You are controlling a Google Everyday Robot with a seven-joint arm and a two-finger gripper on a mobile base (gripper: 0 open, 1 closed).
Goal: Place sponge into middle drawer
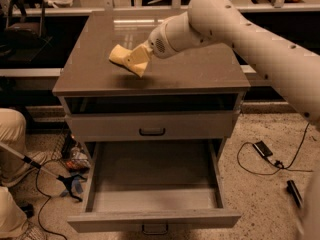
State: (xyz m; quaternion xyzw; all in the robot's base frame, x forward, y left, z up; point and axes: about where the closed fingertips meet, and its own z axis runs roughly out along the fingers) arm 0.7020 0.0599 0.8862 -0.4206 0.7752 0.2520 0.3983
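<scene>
The sponge (121, 55), a pale yellow block, is tilted and held just above the brown cabinet top (200, 74), left of centre. My gripper (136, 61) reaches in from the right on the white arm and is shut on the sponge's right end. The middle drawer (155, 219) is pulled open low in the camera view, directly below and in front of the sponge. Its flat grey floor is bare.
A closed drawer front with a dark loop handle (152, 131) sits above the open drawer, under a dark open slot (150, 103). A person's leg (10, 134) and cables (55, 176) are at the left. A black device with a cord (262, 149) lies on the floor at the right.
</scene>
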